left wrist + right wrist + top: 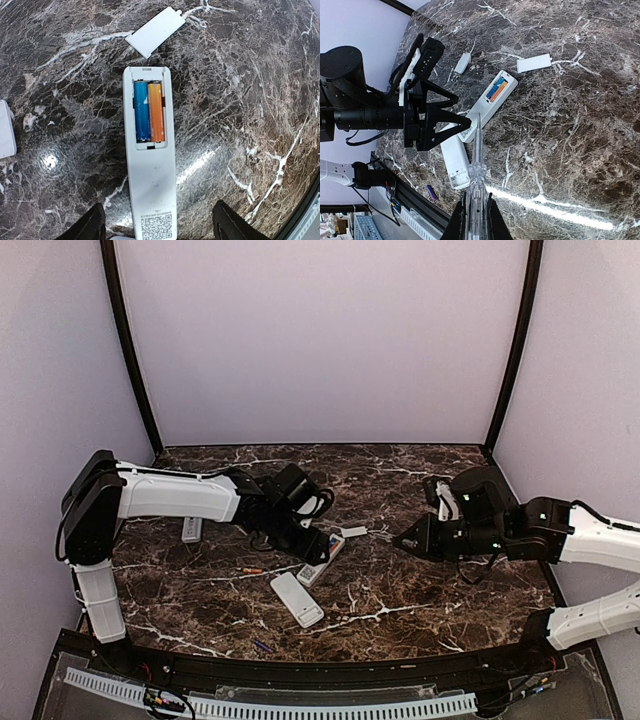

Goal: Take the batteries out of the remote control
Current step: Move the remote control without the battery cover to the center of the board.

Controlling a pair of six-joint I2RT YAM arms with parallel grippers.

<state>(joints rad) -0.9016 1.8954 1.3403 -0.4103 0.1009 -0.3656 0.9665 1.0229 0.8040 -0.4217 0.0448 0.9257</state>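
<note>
Brown stone with white lines covers your bench [420,590], and the remote control [150,165] lies on it near the middle, back side up. Its slot is uncovered, so you can see the batteries [149,111] inside: a blue one and an orange one, side by side. The white cover [152,32] lies flat on the bench just past the far end of the remote control, not touching it. Your left gripper [159,220] is partly open, with one black finger on each side of the near end of the remote control, where the square code is printed. Neither finger touches it. Your right gripper [473,220] is closed around a thin clear stick [476,160] with a sharp tip. The tip points toward the remote control, but you cannot tell if it touches. A second white remote [454,159] lies just beside the first one, nearer to you. One loose orange battery [252,570] lies on the bench to the left of it, and a loose purple battery [431,192] lies close to the front edge.
</note>
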